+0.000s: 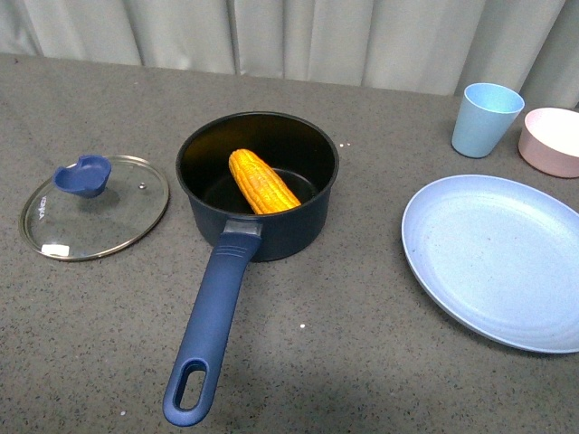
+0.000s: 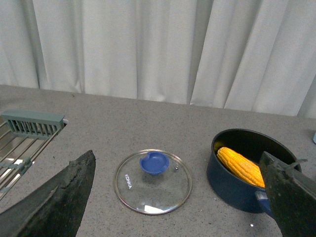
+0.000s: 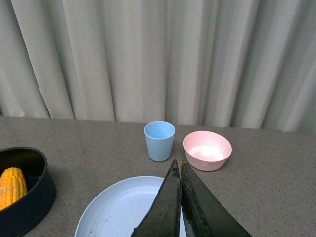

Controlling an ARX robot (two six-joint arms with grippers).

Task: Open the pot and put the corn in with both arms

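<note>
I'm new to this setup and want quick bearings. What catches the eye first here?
The bright yellow corn cob leaning inside the dark navy saucepan at the table's centre stands out first. The glass lid lies flat on the table to the pot's left, and a large pale blue plate sits to its right.

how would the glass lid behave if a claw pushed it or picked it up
The glass lid lies flat on the table, so a push would probably slide it, not roll it. The blue knob looks like the only sure grip. Glass with a metal rim suggests it is stiff, fairly heavy and breakable.
</note>
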